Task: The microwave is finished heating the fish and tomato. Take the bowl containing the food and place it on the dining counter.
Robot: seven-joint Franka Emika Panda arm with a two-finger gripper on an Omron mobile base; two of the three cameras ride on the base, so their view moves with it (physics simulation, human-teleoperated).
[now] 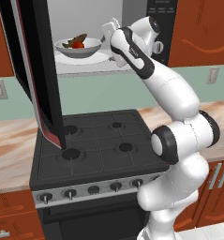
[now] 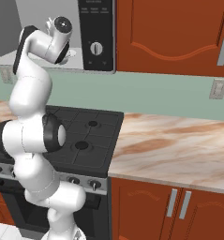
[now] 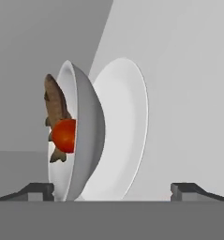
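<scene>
Below the raised arm, the black gas stove (image 1: pixel 97 145) sits between stretches of marble worktop (image 2: pixel 174 140), with nothing of the task on it. Higher up, the gripper (image 3: pixel 112 190) is rolled on its side at the mouth of the microwave (image 1: pixel 99 33), whose door (image 1: pixel 36 70) hangs swung wide over the burners. Its fingertips (image 3: pixel 38 190) stand far apart, gripping nothing; the bowl's rim lies between them, nearer one tip. Just beyond, the bowl (image 1: pixel 78 47) rests on the white turntable (image 1: pixel 97 58) inside the grey cavity, holding the fish (image 1: pixel 76 40) and the tomato (image 1: pixel 78 44).

This looks like the reach-and-grasp step, with the bowl not yet lifted. Next, the hand likely needs to ease forward so one finger goes inside the rim and one outside, then close, lift level and draw out.
</scene>
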